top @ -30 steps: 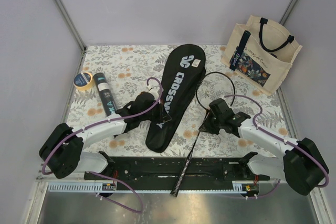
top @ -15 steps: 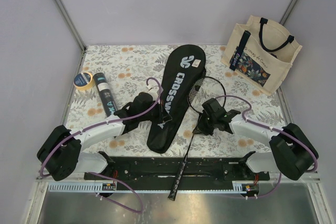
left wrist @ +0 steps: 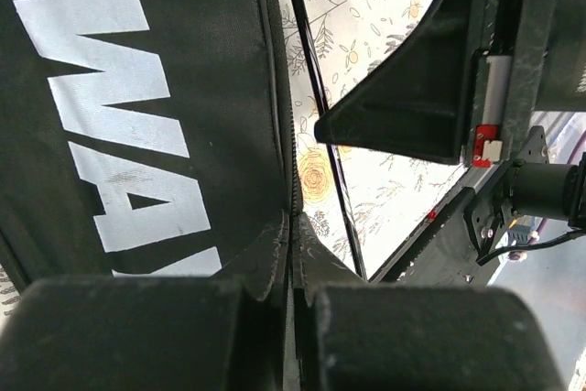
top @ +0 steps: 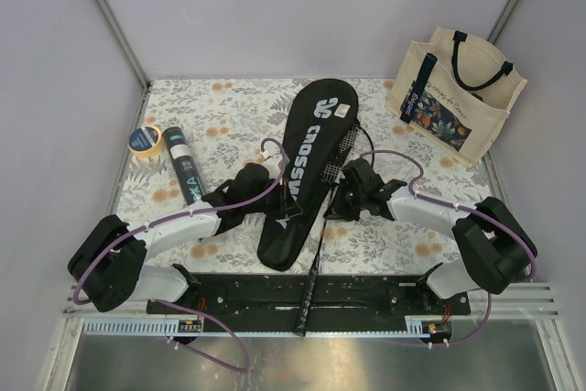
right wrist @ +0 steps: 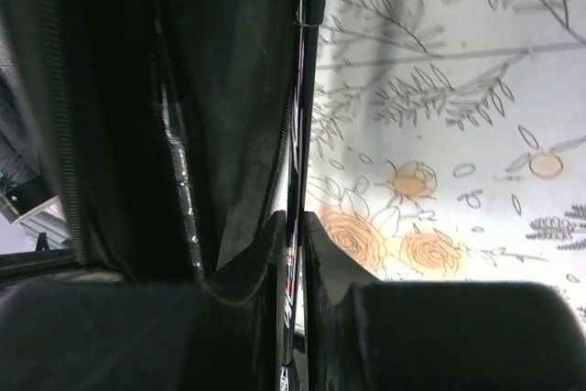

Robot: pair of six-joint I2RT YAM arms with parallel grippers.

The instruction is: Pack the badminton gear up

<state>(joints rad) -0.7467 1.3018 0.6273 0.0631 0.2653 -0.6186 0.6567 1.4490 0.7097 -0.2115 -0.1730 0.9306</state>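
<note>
One black CROSSWAY bag lies mid-worktop. The left jaws are clamped on its right edge. The right jaws pinch the shaft of the one racket in view, its head overlapping the bag's right side. Left of the bag: one tube, one tape roll. Far right: one tote.

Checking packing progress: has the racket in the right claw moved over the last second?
Yes. The racket has shifted left, away from the tote bag; its head now overlaps the black racket bag.
</note>
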